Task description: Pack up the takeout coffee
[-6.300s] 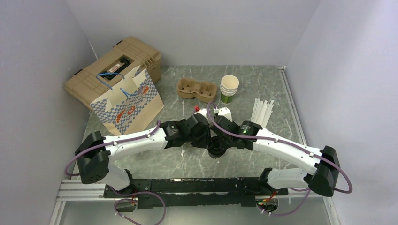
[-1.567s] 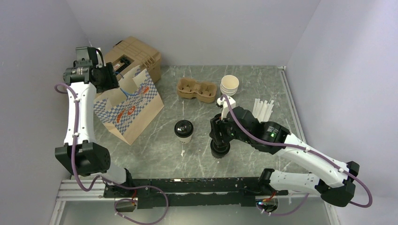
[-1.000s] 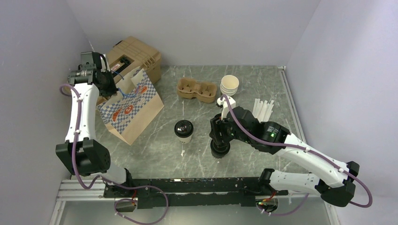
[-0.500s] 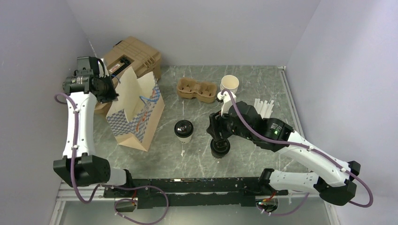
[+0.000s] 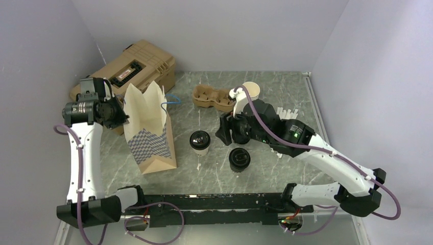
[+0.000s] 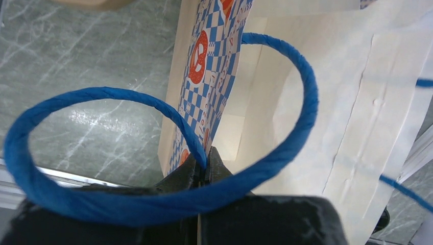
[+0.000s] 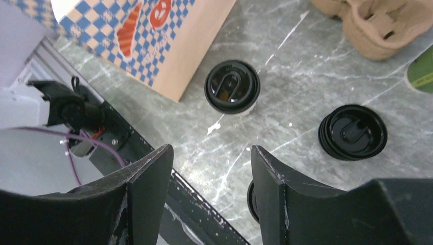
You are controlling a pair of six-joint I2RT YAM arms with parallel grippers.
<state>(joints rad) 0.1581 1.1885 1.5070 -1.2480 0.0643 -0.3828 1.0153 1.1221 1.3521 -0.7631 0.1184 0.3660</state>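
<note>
The takeout coffee (image 5: 199,142), a pale cup under a black lid, stands on the table's middle; the right wrist view looks down on the same coffee (image 7: 232,87). A checkered paper bag (image 5: 150,127) stands upright with its top open, left of the cup. My left gripper (image 5: 120,115) is shut on the bag's paper rim, pinched between the jaws of that gripper (image 6: 207,164). My right gripper (image 5: 223,133) hovers open and empty just right of the cup, with the table showing between the fingers of this gripper (image 7: 210,150).
A stack of black lids (image 5: 239,159) lies right of the cup, also visible as lids (image 7: 352,131). A cardboard cup carrier (image 5: 214,98), stacked lidless cups (image 5: 251,90) and white straws (image 5: 287,116) sit at the back right. A tan case (image 5: 135,66) stands behind the bag.
The left gripper has closed on the bag's rim and pulled the bag from leaning to upright, coming nearer. The right gripper has lifted off the lid stack and moved back and left.
</note>
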